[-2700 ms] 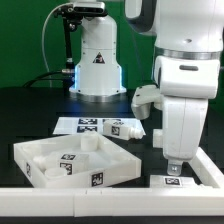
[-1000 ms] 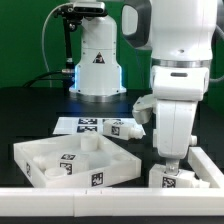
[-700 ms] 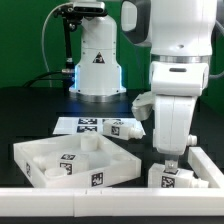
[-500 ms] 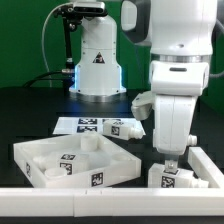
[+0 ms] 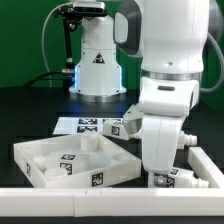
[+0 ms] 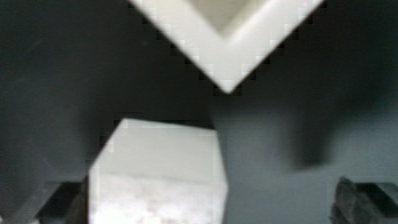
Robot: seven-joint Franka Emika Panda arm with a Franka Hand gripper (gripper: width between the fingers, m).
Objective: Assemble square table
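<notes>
The square table top (image 5: 70, 160), white with a raised rim and black-and-white tags, lies at the exterior view's lower left. One stubby white leg (image 5: 118, 127) lies behind it. Another tagged leg (image 5: 174, 181) lies in the corner of the white rail. My gripper (image 5: 160, 177) hangs low right over that leg. In the wrist view my gripper (image 6: 214, 207) is open. The leg (image 6: 160, 175) lies between the dark fingers (image 6: 61, 205), close to one and well apart from the other. Nothing is held.
The white rail (image 5: 110, 205) runs along the front and turns up the exterior view's right side (image 5: 207, 165); the table top's corner (image 6: 222, 40) shows in the wrist view. The marker board (image 5: 85, 124) lies behind the table top. My own arm's base (image 5: 97, 65) stands at the back.
The arm has swung toward the exterior view's left and come down, bringing the gripper lower over the leg by the rail. The jaws stayed open. The leg by the rail has shifted and turned; the other parts have not moved.
</notes>
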